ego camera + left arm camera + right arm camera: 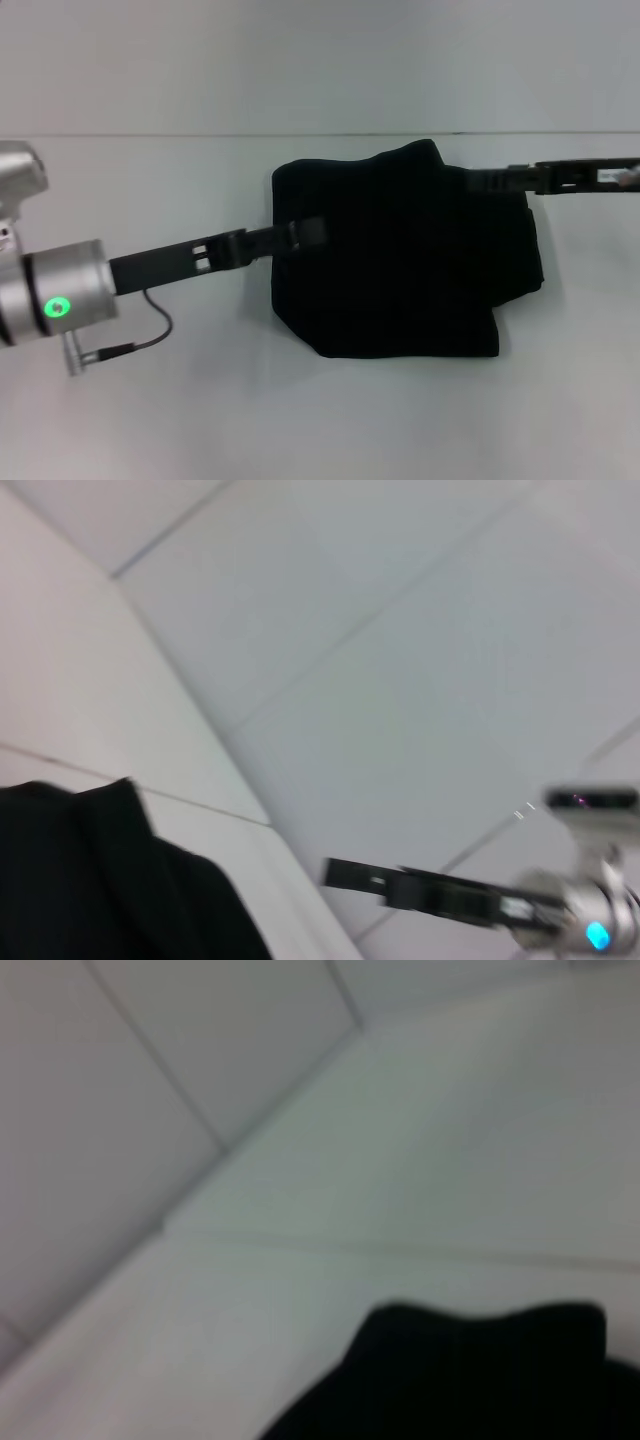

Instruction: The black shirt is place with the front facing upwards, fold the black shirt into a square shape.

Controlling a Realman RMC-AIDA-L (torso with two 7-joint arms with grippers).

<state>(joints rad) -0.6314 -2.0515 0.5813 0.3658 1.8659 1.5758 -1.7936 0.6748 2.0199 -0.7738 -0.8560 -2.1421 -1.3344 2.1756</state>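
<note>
Black shirt (410, 260) lies bunched, roughly square, on white table (150, 420). Left gripper (312, 232) at its 9 o'clock edge, right gripper (480, 181) at 2 o'clock; neither claw pinches cloth.

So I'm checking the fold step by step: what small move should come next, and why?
Probably bring the right gripper in over the shirt to grasp it, then check the outline. The black shirt lies as a compact, roughly square bundle on the white table; the left gripper sits at its left edge and the right gripper at its upper right, leaving most corners in view.
</note>
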